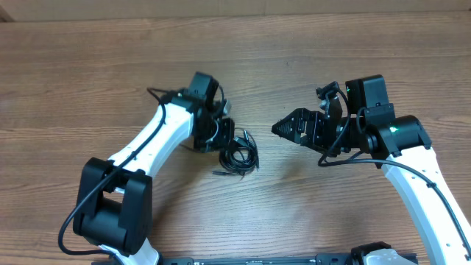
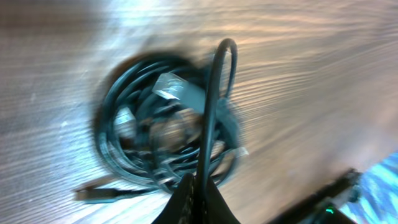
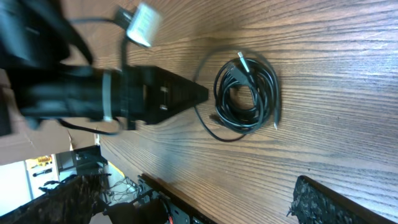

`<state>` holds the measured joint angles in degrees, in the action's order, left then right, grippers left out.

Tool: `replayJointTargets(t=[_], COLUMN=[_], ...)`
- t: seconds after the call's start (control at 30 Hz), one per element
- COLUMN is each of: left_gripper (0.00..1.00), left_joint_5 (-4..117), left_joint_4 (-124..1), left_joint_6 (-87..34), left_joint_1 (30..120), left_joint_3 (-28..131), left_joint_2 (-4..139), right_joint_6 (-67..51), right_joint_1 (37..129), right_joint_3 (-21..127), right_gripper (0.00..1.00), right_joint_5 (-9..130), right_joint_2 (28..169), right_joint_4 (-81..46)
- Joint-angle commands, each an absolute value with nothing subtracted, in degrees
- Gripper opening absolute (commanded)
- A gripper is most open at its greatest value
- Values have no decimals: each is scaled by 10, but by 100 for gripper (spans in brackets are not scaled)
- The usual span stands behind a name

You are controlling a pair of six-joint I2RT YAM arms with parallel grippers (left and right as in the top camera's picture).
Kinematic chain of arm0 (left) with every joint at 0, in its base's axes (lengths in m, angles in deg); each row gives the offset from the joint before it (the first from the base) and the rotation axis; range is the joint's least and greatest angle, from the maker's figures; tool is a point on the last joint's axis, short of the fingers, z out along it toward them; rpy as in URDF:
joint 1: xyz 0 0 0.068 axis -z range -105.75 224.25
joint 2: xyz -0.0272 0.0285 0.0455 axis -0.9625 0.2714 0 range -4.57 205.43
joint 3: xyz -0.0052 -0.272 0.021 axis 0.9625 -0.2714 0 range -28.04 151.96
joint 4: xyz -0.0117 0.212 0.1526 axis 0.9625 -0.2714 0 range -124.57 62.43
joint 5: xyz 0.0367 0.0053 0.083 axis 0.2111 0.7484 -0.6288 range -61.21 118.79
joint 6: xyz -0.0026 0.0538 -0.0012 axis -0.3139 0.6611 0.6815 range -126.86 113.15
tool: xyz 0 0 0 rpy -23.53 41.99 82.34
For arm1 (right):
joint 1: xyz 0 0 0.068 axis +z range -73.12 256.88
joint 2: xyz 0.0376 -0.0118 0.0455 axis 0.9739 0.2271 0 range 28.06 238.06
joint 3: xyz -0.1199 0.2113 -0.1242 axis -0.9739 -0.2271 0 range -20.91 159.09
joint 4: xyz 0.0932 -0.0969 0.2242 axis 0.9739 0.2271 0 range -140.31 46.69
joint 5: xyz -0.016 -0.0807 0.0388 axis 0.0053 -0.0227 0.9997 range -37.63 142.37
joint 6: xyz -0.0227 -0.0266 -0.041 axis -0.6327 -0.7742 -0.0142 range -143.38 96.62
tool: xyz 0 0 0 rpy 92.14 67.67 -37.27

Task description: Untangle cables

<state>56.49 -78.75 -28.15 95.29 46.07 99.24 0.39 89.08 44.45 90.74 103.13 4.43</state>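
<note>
Fingers [image 2: 181, 204] of the left gripper [image 2: 198, 185] are clamping a strand of the cables [image 2: 161, 134], likely to draw it free; beside the cables, the right gripper [image 1: 280, 128] is hovering spread wide.

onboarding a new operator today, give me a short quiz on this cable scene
1. True or false: the cables lie stretched out straight on the table.
2. Fill in: the right gripper has its jaws ____.
3. Which gripper pinches a strand? A) left gripper B) right gripper C) neither

Key: 1 false, they are bunched in a coil. 2 open, clear of the cables. 3 A.
</note>
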Motion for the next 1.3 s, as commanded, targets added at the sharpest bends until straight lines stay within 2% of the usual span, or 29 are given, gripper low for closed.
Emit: replayJointTargets(t=[0.0, 0.33, 0.67, 0.93, 1.27], left_gripper=[4, 4, 4, 4, 4], left_joint_5=[613, 628, 725, 749, 750], left_joint_4=[-821, -910, -908, -908, -814], left_joint_6=[-250, -228, -214, -215, -387], left_joint_1=[959, 974, 982, 983, 983], left_joint_3=[543, 716, 864, 981, 1042], left_joint_2=[985, 966, 956, 956, 956], right_joint_6=[4, 4, 4, 4, -58], right_joint_1=[894, 893, 894, 894, 919], right_joint_3=[454, 454, 454, 454, 454], right_gripper=[100, 100, 100, 100, 100], right_joint_5=[910, 871, 870, 870, 870], right_joint_2=[1030, 1030, 1031, 1033, 1037], right_joint_4=[42, 37, 33, 31, -2])
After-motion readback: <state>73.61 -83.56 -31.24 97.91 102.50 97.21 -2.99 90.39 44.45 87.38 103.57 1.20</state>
